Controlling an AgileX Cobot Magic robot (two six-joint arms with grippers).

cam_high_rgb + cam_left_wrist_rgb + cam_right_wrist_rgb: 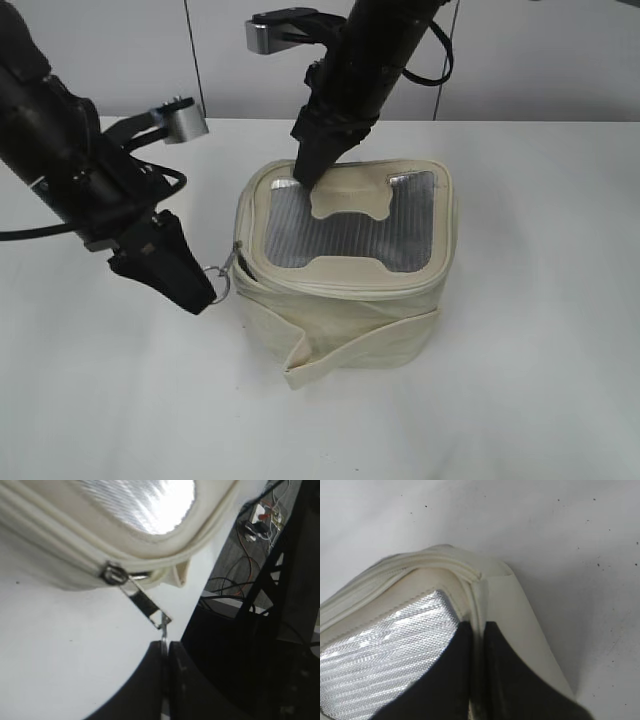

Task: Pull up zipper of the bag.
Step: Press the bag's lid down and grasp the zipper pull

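While I watched from my desk, the bag (345, 275) sat mid-table, lid up. My left gripper (200, 292) was pinched closed on the ring pull (163, 630) at the bag's near-left corner, where the zipper (75, 562) still gaped. My right gripper (308, 172) pressed down on the lid's far edge, fingers nearly together, gripping its piped rim. I judged the thin ring could slip from the fingertips if I pulled off the track's line. If the right gripper's hold gave way, the light bag might drag or tip instead of zipping.
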